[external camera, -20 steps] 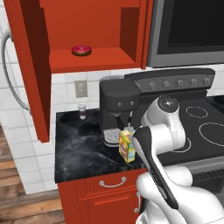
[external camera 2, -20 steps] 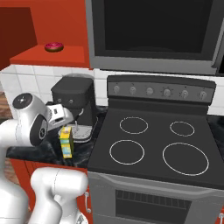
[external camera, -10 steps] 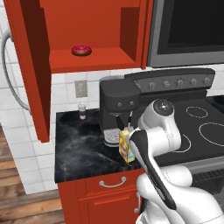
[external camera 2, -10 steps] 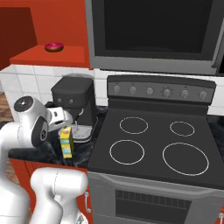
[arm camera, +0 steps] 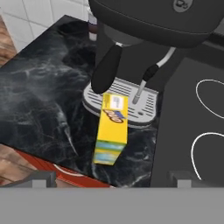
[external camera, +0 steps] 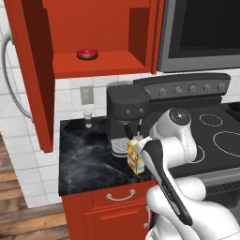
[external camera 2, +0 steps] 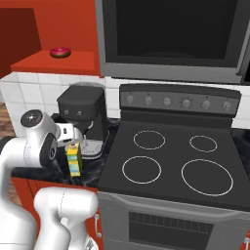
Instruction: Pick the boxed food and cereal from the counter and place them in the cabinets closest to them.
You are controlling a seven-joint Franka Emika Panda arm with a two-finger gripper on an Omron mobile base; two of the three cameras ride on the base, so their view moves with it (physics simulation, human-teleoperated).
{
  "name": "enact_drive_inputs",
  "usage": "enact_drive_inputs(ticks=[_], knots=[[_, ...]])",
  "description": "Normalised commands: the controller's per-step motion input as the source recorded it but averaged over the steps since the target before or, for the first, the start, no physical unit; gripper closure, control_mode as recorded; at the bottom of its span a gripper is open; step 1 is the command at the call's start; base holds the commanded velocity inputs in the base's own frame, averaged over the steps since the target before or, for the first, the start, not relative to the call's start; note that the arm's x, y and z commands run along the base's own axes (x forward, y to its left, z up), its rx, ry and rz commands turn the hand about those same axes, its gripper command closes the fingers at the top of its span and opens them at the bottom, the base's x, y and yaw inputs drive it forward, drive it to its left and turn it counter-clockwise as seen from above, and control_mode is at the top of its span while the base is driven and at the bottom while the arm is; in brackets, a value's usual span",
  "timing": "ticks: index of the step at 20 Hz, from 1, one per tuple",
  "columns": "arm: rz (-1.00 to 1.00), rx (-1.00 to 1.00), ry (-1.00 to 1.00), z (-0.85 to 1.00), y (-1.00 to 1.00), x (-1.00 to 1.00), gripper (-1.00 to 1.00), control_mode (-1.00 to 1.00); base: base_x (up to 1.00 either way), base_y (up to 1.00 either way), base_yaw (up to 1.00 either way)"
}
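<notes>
The boxed food is a tall yellow carton (arm camera: 112, 129) standing on the black marbled counter (arm camera: 39, 100), just in front of the coffee machine's drip tray. The carton also appears in the left base view (external camera: 135, 157) and the right base view (external camera 2: 73, 159). My gripper (arm camera: 111, 178) hovers above and in front of it, open wide, with nothing between the fingers. The red wall cabinet (external camera: 93, 65) above the counter stands open, its door (external camera: 28, 70) swung to the left. The cereal is out of view.
A black coffee machine (external camera: 126, 112) stands right behind the carton. A pink donut (external camera: 87, 54) lies on the cabinet shelf. A small shaker (external camera: 87, 118) stands by the back wall. The grey stovetop (external camera 2: 171, 161) borders the counter on the right, under a microwave (external camera 2: 171, 39).
The arm has shifted slightly over the carton. The carton has not moved and the gripper has stayed open.
</notes>
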Motion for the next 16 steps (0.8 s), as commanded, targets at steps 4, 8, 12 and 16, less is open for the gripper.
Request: enact_drive_inputs(ticks=[4,8,12,16], knots=[[-0.04,0.08,0.0,-0.02,0.0,0.0,-1.0,-1.0,0.0,0.0,0.0],[0.0,0.0,0.0,-0.02,0.0,0.0,-1.0,-1.0,0.0,0.0,0.0],[0.0,0.0,0.0,-0.01,0.0,0.0,-1.0,-1.0,0.0,0.0,0.0],[0.0,0.0,0.0,-0.09,0.0,0.02,-1.0,-1.0,0.0,0.0,0.0]])
